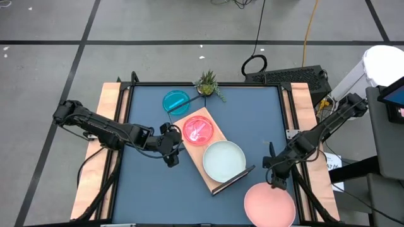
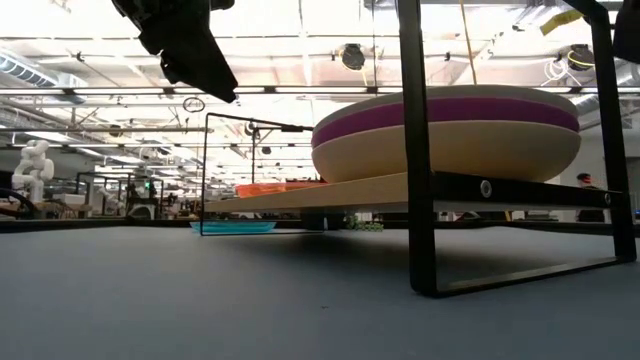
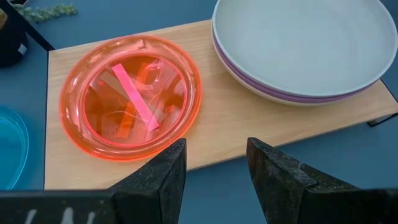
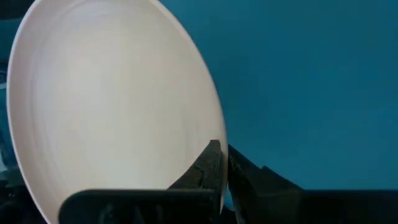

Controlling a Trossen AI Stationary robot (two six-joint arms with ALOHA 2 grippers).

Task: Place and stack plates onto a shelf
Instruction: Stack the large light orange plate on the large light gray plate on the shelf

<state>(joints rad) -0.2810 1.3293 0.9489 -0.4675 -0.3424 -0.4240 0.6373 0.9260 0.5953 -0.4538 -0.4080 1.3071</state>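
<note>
Right gripper (image 1: 275,183) pinches the salmon plate's (image 1: 270,205) rim at the table's near right corner; left gripper (image 1: 172,150) (fingers apart, empty) hovers beside the shelf (image 1: 218,177) holding stacked plates (image 1: 223,159).

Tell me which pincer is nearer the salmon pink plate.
Right. The right pincer is shut on the salmon pink plate rim; the left pincer sits far across, beside the shelf.
</note>
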